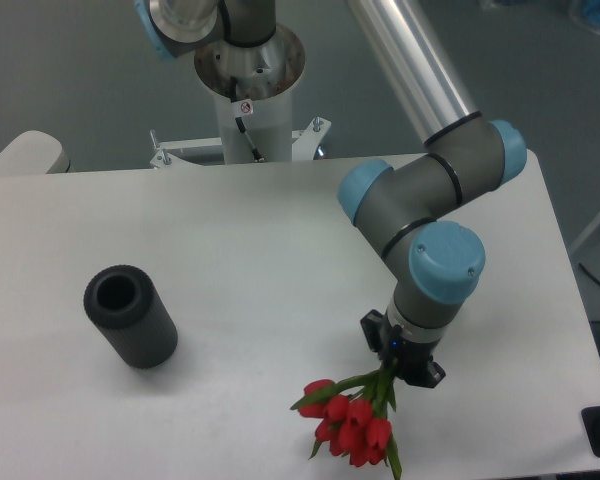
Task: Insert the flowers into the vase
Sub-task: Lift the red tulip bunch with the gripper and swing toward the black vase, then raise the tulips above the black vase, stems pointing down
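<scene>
Camera view: gripper (392,364), lower right of frame, was pinching flowers (350,420) by stems, buds hanging low at bottom edge. Vase (130,316) stood upright at left, well apart. Advise: carry across w/ grip firm, stems lined up over opening.

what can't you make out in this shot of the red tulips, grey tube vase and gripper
- Dark grey ribbed cylindrical vase: its inside is black shadow, depth and contents unreadable.
- Tulip stem ends: hidden behind the gripper.
</scene>
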Robot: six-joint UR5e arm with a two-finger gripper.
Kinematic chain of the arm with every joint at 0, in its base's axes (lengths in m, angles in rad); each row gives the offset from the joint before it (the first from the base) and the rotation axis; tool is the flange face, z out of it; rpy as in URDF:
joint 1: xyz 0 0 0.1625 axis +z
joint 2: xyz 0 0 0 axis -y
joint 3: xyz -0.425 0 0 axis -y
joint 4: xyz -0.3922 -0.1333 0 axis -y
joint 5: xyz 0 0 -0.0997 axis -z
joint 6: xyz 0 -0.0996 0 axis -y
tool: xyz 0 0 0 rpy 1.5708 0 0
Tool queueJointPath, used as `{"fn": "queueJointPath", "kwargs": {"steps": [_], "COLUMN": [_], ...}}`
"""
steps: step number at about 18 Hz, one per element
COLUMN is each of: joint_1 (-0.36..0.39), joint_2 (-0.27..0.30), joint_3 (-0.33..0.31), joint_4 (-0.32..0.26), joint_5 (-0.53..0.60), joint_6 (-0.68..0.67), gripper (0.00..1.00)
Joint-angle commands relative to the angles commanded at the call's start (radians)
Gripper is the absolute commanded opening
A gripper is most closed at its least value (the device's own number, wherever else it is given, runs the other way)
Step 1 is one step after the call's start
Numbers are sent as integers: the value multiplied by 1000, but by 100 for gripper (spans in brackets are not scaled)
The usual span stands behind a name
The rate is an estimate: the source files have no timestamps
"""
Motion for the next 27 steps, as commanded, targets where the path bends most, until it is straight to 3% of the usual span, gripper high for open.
{"fn": "queueJointPath", "kwargs": {"steps": [2,8,16,22,27], "joint_1": [-6,-12,-26,-23,-32], "joint_2": [17,58,163,189,207], "joint_3": [2,-2,-12,-11,-17], "joint_4": [12,127,144,147,195], "joint_5": [-87,-351,-606,-789,-917], "joint_6": [-60,-216,-232,-223,-229], "gripper": [0,0,0,0,0]}}
